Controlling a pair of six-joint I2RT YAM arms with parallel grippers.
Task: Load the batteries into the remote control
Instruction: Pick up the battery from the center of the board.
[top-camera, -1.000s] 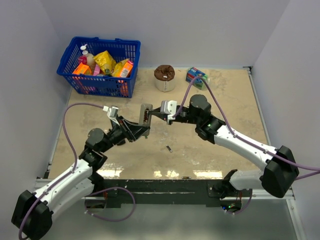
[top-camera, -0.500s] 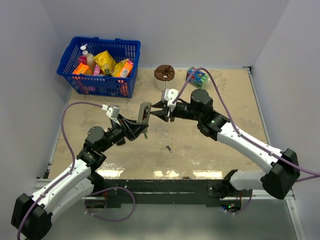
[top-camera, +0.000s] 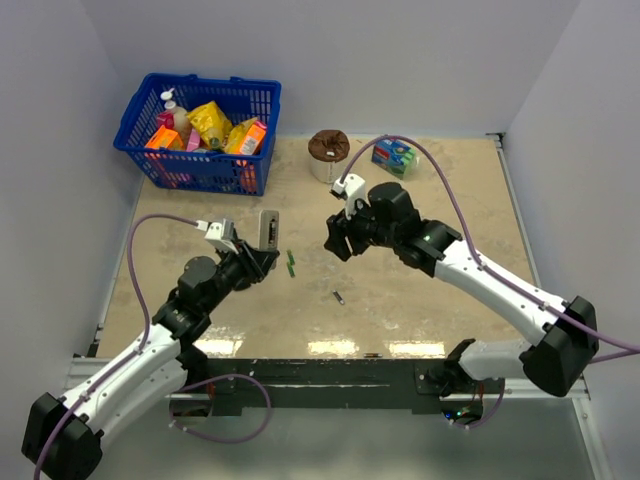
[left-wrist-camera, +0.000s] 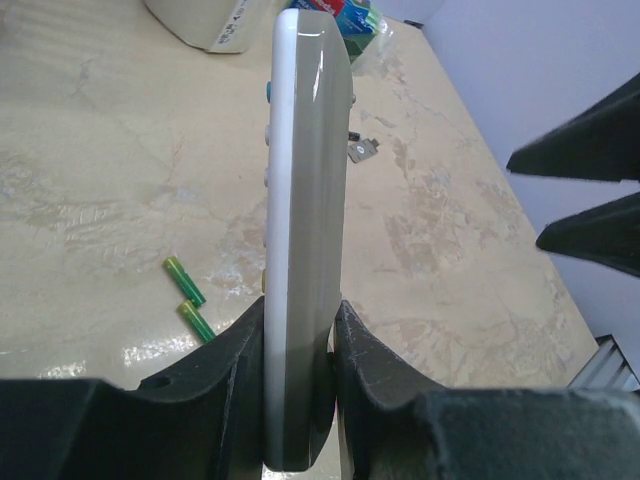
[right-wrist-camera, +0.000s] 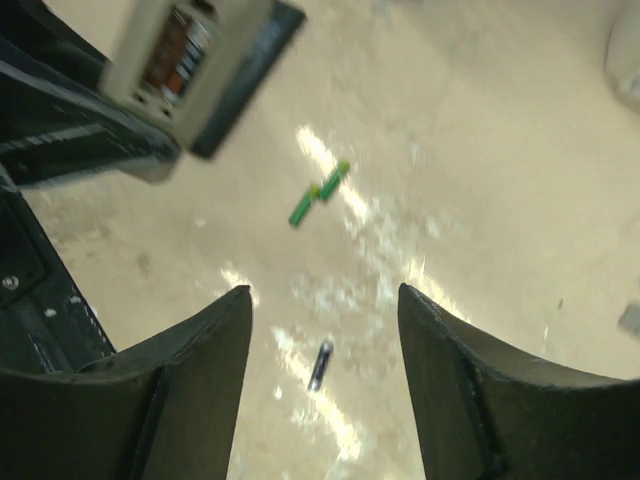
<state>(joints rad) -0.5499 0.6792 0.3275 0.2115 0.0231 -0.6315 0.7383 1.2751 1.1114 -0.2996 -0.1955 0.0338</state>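
Battery (top-camera: 339, 297): one, dark, loose on table (top-camera: 450, 210), nearest the bases.
Remote control (left-wrist-camera: 300, 200): on edge, lifted, clamped in left gripper (top-camera: 258, 255), open back toward the right arm.
Right gripper (right-wrist-camera: 322, 292): jaws parted, empty.
Handling: descend square, pinch battery mid-length, ignore green sticks (right-wrist-camera: 320, 193).
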